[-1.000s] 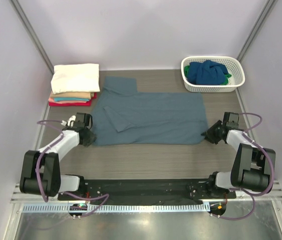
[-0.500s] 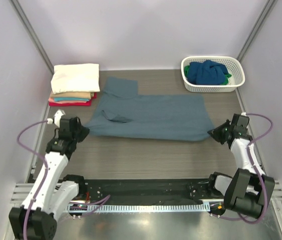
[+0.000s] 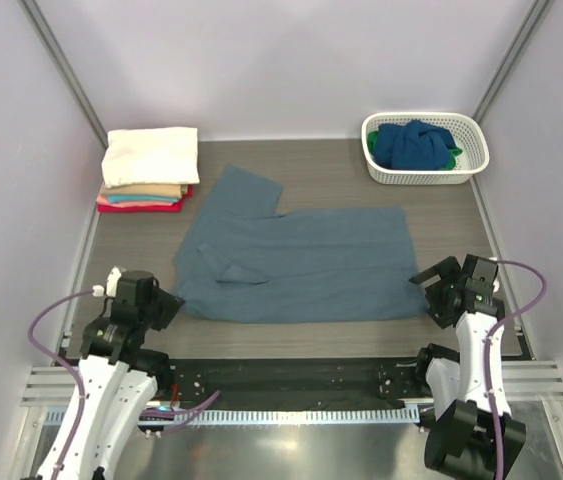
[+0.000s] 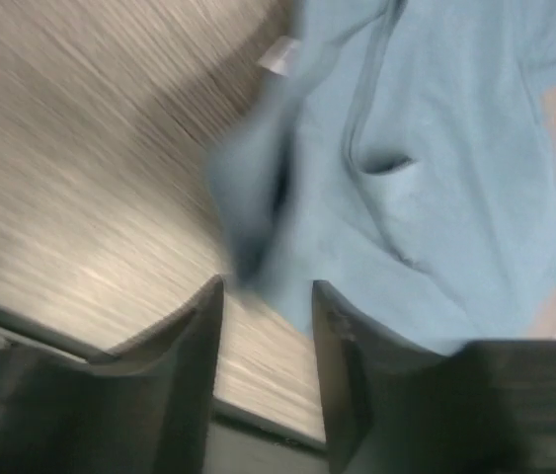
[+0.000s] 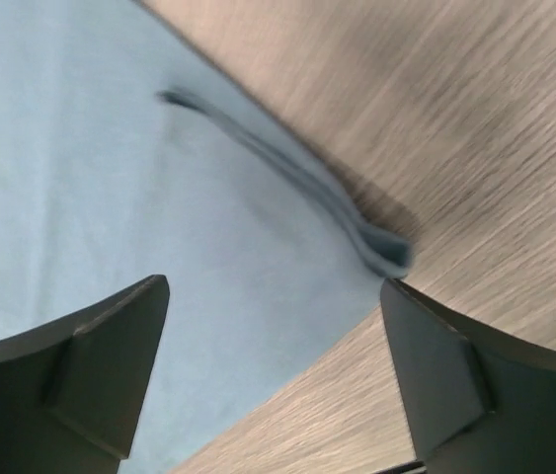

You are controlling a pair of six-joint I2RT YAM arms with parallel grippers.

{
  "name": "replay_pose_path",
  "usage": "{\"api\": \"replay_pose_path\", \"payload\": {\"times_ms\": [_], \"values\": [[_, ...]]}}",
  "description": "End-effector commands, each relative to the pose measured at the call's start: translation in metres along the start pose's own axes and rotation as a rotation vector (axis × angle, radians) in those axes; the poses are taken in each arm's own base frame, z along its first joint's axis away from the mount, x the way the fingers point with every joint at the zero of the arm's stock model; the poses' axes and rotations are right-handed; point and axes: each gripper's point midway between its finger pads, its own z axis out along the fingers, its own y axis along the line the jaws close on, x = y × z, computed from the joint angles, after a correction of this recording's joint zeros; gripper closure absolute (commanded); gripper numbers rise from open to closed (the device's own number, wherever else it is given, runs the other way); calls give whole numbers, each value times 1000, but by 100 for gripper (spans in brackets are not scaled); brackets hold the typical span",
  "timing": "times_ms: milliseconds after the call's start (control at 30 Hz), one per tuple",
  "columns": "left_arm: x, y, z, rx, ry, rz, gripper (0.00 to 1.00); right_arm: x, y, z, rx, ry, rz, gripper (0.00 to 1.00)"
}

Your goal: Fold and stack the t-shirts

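Left tool (image 3: 169,303) stands slightly apart, right tool (image 3: 429,288) wide apart. Both are empty at the near corners of the slate grey-blue cloth t-shirt (image 3: 301,265), spread flat mid-worktop (image 3: 291,335), probably for folding. Folded shirts (image 3: 151,170) are stacked far left, with a white plastic lattice basket (image 3: 421,117) far right.

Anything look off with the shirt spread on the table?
The slate grey-blue t-shirt isn't lying flat: a sleeve is folded onto the body near its left side, and its right corner is doubled over. Nothing else stands out.
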Motion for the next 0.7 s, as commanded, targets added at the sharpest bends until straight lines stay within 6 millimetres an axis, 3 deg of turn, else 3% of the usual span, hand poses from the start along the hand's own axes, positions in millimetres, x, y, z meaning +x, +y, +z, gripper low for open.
{"api": "replay_pose_path", "payload": {"times_ms": [0, 67, 100, 167, 233, 267, 300, 333, 367, 400, 467, 500, 567, 600, 667], "values": [[2, 1, -29, 21, 19, -35, 53, -23, 24, -31, -53, -88, 0, 4], [-4, -9, -42, 81, -4, -19, 41, -30, 37, -40, -95, -103, -20, 2], [-15, -24, -50, 144, -45, 20, 31, -33, 42, -42, -109, -107, -31, 3], [-28, -37, -50, 140, -85, 64, 28, -44, 58, -48, -160, -138, -50, 3], [-51, -67, -53, 187, -153, 165, 28, -54, 75, -51, -221, -155, -70, 4], [-53, -77, -37, 139, -123, 214, 29, -59, 84, -55, -250, -167, -82, 5], [-62, -110, -40, 220, -132, 245, 31, -63, 91, -56, -271, -175, -89, 5], [-67, -124, -34, 235, -129, 330, 32, -70, 100, -55, -294, -189, -101, 6], [-70, -140, -24, 235, -113, 370, 32, -72, 110, -57, -318, -192, -124, 6], [-76, -172, -9, 238, -100, 415, 33, -76, 116, -56, -330, -196, -138, 5], [-83, -203, 12, 231, -95, 559, 33, -79, 132, -51, -357, -172, -187, 5], [-90, -234, 36, 223, -86, 618, 33, -78, 139, -49, -367, -156, -209, 6], [-110, -256, 60, 174, -135, 726, 36, -71, 155, -41, -374, -99, -289, 6], [-120, -278, 91, 149, -138, 752, 37, -69, 159, -39, -373, -85, -312, 5], [-126, -298, 122, 164, -111, 784, 41, -61, 167, -33, -357, -43, -361, 6]]}}
